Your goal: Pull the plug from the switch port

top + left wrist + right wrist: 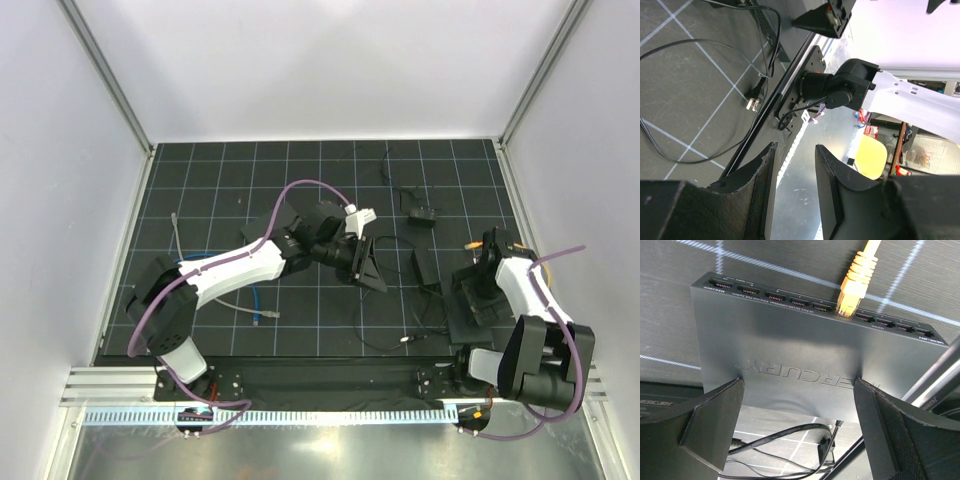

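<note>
White walls (330,60) around a black gridded mat (200,170), aluminium rail (110,381) in front

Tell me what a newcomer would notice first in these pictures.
The yellow plug catches the eye first, seated in the dark switch. The right gripper hangs open over the switch, and the left gripper is open and empty near the middle of the mat.

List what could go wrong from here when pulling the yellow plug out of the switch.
1. The right gripper straddles the switch body, jaws open, not the yellow plug; closing here would likely grab the wrong thing.
2. The left gripper hangs open away from the switch, so nothing steadies it; a pull may drag the switch along.
3. Loose black cables beside the switch could snag.
</note>
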### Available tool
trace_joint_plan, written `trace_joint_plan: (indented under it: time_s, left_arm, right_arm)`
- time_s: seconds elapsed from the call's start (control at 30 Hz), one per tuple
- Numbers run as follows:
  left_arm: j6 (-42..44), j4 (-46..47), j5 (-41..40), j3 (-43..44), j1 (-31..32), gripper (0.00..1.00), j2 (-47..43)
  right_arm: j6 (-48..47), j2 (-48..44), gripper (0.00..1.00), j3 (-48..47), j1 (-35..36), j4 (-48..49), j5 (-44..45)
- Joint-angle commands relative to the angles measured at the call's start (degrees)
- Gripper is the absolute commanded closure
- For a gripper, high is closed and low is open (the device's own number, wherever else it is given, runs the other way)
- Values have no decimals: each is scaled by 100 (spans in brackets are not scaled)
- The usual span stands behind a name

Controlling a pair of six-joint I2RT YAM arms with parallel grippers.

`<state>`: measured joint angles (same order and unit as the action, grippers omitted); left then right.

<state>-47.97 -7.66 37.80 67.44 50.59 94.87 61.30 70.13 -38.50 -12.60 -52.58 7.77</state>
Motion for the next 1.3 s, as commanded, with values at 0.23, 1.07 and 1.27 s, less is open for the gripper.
trace_joint_plan:
  time_s: [0.23,1.07,1.27]
  left_arm:
    - [-99,186,157,-47,-119,61,-30]
    - [138,-324,-212,94,-137,61,-390]
    - [165,-359,-229,155,-146,61,-373]
  right_arm:
    - [-364,1020,3,-44,82,1759,-698]
    - [-1418,-367,2,-746,513,539,-171]
    - [-2464,-448,5,-974,723,476,-933]
